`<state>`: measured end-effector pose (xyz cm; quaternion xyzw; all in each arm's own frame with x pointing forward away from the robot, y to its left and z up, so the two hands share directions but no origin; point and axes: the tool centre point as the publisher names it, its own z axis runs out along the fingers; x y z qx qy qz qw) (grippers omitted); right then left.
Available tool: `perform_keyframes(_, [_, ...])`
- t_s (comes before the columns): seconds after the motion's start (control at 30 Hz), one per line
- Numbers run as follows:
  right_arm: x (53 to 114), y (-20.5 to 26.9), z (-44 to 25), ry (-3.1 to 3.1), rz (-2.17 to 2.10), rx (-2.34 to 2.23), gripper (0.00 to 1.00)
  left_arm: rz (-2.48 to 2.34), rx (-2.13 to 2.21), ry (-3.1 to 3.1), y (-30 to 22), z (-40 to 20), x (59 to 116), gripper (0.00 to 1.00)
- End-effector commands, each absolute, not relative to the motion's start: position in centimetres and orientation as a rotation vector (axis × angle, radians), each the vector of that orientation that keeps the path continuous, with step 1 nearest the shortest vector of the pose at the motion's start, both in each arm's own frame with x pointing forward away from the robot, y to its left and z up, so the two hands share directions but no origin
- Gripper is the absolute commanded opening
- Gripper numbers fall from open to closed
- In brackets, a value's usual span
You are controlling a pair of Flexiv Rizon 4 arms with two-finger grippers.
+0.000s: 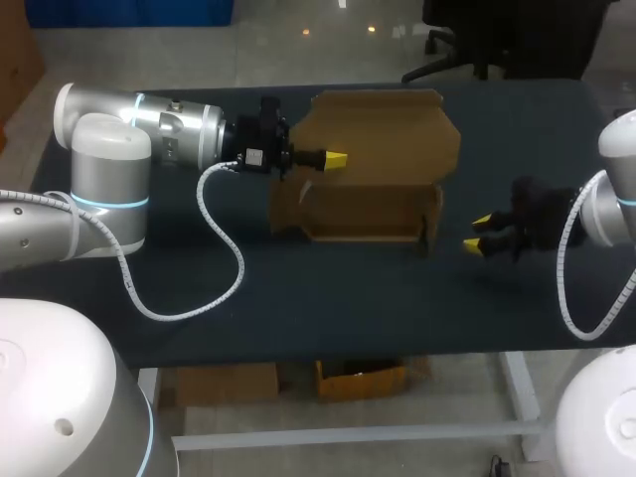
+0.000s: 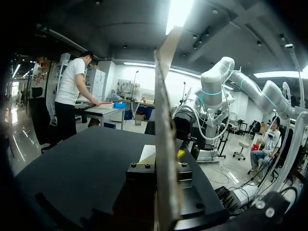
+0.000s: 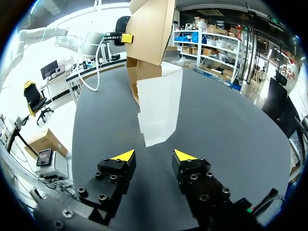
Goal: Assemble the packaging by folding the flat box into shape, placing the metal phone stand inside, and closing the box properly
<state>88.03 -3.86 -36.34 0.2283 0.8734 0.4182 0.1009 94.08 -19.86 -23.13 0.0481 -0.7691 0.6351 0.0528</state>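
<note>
Centrally on the table (image 1: 328, 288), the cardboard box (image 1: 378, 189) stands open, its lid's left edge clamped by the left fingers (image 1: 338, 159). The right fingers (image 1: 481, 220) are apart near its right edge, with bare table between.

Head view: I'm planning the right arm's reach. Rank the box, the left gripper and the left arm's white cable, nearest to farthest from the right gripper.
1. Box, mid-table, just beside the right gripper.
2. Left gripper, at the lid's left edge.
3. White cable, looping over the table's left side.
</note>
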Motion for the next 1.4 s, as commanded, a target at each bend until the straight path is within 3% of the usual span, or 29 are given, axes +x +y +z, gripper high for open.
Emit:
perform_keyframes(0.03, [88.4, -4.0, -35.8, 2.585, 1.236, 0.62, 0.44, 1.93, 0.144, -2.337, -19.8, -23.3, 94.1, 0.0])
perform_keyframes(0.8, [91.2, -1.9, -35.3, 2.562, 1.286, 0.191, 0.49, 1.93, 0.144, -2.337, -19.8, -23.3, 94.1, 0.0])
perform_keyframes(0.97, [91.8, -1.5, -35.2, 2.552, 1.299, 0.18, 0.57, 1.93, 0.144, -2.337, -19.8, -23.3, 94.1, 0.0])
perform_keyframes(1.07, [92.2, -1.3, -35.4, 2.544, 1.318, 0.196, 0.49, 1.93, 0.144, -2.337, -19.8, -23.3, 94.1, 0.0])
perform_keyframes(1.4, [92.7, -0.3, -35.5, 2.531, 1.329, 0.204, 0.53, 1.93, 0.144, -2.337, -19.8, -23.3, 94.1, 0.0])
